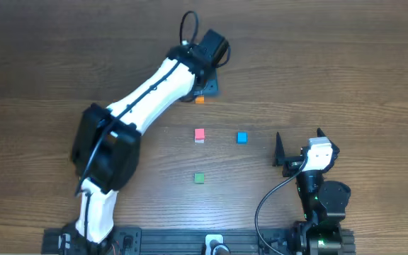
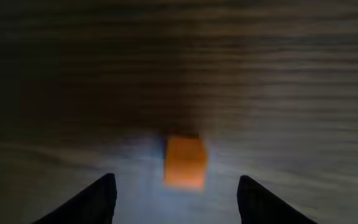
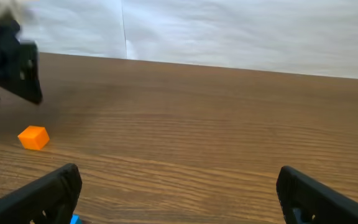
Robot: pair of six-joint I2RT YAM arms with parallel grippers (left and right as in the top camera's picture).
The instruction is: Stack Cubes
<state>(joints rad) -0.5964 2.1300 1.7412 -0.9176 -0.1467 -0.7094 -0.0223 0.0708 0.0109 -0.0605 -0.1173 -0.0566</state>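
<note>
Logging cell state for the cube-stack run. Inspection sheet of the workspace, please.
Surface: wooden table, bare grain.
Job's things: orange cube loose on the table, not gripped; pink cube, blue cube and green cube apart, none stacked.
Clutter: nothing seen.
Grippers: left gripper above the orange cube, jaws open, not yet around it; right gripper near its base, jaws open, empty.
Cables: black cable loop at the left wrist; black cable beside the right arm.
Surroundings: white backdrop behind the table.
</note>
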